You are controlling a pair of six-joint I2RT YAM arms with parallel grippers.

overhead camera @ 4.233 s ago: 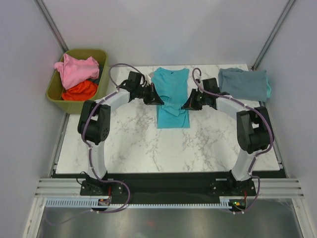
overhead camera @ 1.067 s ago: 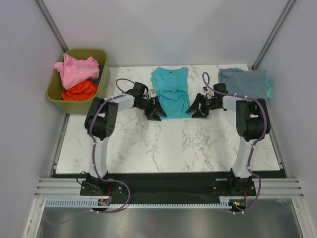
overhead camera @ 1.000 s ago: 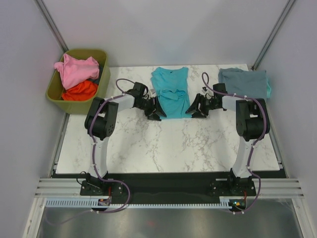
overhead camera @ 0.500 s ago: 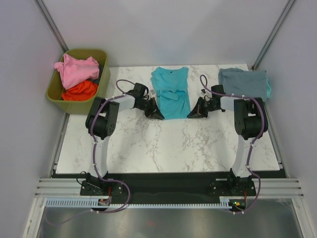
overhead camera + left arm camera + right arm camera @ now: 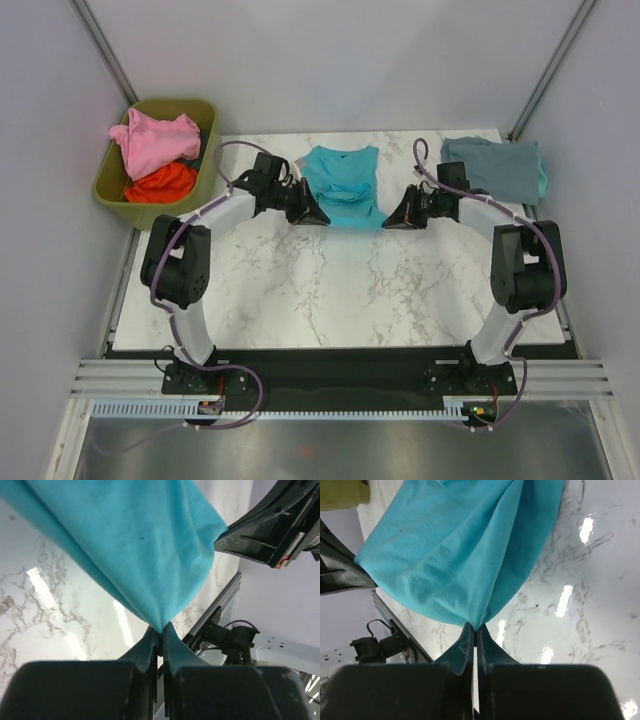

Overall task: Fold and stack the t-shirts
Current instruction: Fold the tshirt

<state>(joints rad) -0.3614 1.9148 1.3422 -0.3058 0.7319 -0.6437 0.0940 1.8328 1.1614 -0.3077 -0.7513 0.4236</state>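
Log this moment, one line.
left jaws: shut on teal t-shirt | right jaws: shut on teal t-shirt | grey-blue t-shirt: far right | bin: pink t-shirt, orange-red t-shirt

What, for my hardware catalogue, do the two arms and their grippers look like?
The left arm and right arm have white tubular links between bulky black joint housings, with greyish-purple cables looping alongside. The left gripper and right gripper are black, with thin tapering fingers.

The near desk [image 5: 340,300] is open marble. The teal shirt [image 5: 345,182], pinched between left hand [image 5: 322,217] and right hand [image 5: 387,223], bars the far middle; the grey-blue shirt [image 5: 495,168] may touch the right arm [image 5: 470,200].
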